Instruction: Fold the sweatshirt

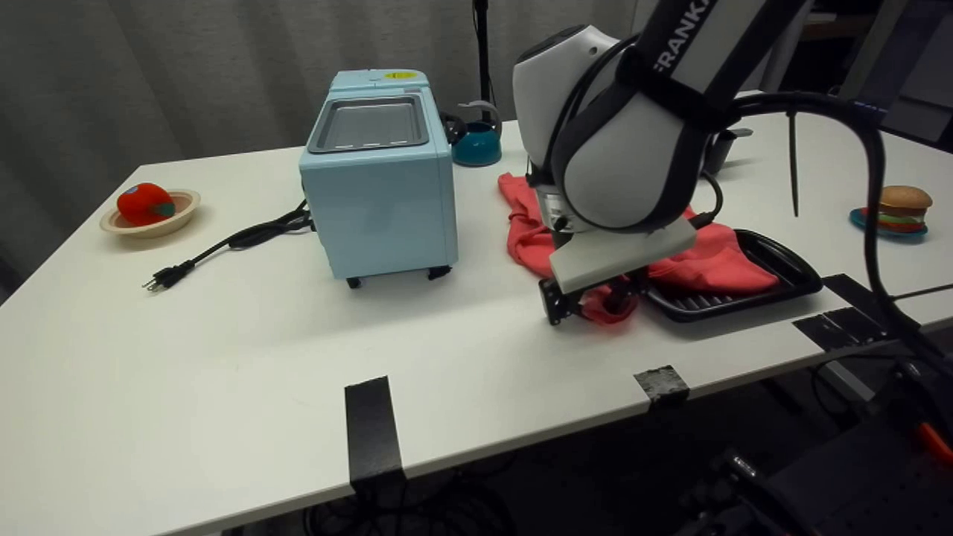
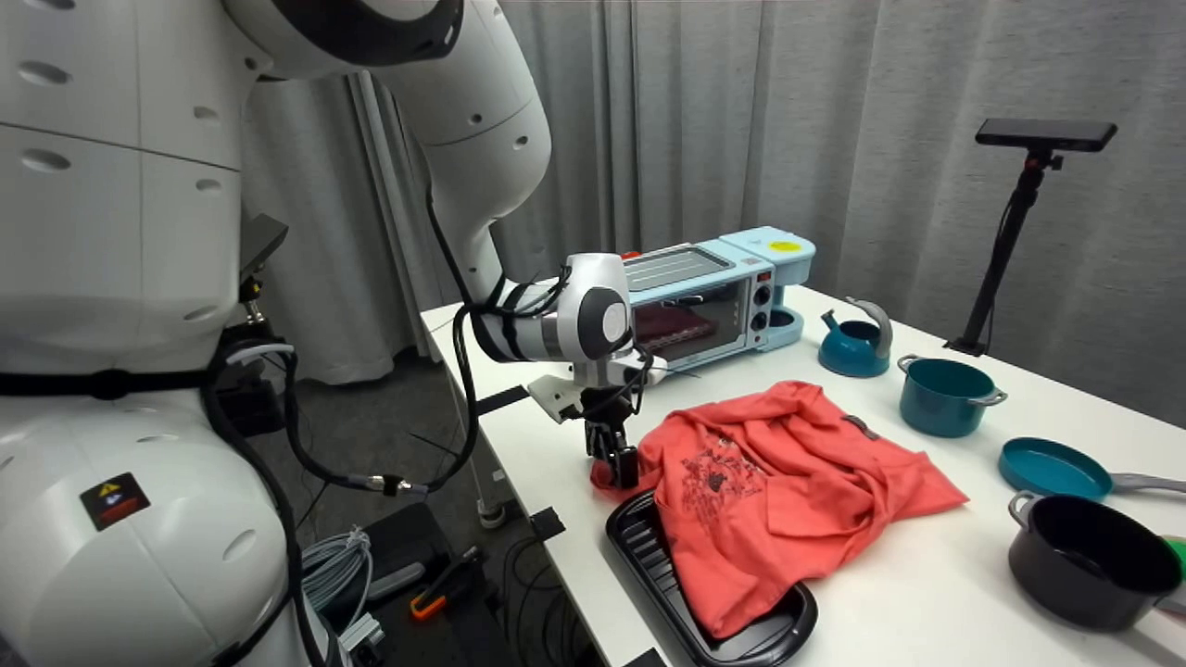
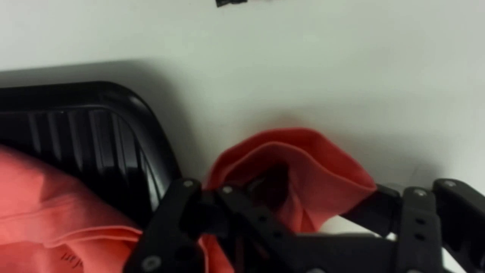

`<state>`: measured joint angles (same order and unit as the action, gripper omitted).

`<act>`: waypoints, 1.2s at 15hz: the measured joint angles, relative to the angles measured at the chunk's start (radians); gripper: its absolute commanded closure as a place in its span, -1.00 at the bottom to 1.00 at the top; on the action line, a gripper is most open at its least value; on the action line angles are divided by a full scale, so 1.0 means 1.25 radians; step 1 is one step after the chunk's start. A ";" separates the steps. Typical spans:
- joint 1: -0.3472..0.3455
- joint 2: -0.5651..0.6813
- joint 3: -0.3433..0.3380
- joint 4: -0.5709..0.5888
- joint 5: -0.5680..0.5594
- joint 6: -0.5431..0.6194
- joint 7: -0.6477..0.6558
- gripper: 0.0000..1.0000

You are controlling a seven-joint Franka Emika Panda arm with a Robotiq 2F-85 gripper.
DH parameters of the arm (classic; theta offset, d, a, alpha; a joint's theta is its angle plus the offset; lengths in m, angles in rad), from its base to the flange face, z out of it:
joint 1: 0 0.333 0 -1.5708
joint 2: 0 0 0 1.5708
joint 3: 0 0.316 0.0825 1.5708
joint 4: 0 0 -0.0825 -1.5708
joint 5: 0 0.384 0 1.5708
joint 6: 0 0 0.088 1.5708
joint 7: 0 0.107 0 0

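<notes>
Sweatshirt (image 2: 769, 482) rumpled on the bench (image 1: 223, 357), one part lying across the black tray (image 2: 651, 556). Gripper (image 1: 588, 304) down at one end of it; in the wrist view we see the fingers (image 3: 420, 220) partly open and closing, a loose fold of sweatshirt between them. Further out we get the toaster oven (image 1: 380, 212), kettle (image 2: 852, 352) near it, then teal pot (image 2: 938, 412), frying pan (image 2: 1052, 468), dark pot (image 2: 1066, 579).

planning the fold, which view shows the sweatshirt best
The sweatshirt shows best in an exterior view: largely unobstructed, dark print visible. In an exterior view where the arm crosses in front, its middle is hidden. The wrist view shows only parts near the tool.
</notes>
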<state>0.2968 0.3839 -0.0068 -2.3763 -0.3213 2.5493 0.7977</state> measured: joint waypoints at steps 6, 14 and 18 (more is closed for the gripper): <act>-0.004 -0.021 -0.016 -0.001 0.012 -0.004 0.001 1.00; -0.063 -0.107 -0.041 0.042 0.043 -0.006 -0.002 1.00; -0.078 -0.095 -0.066 0.124 0.043 -0.003 0.053 1.00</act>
<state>0.1987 0.2649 -0.0889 -2.2220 -0.2674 2.5457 0.8636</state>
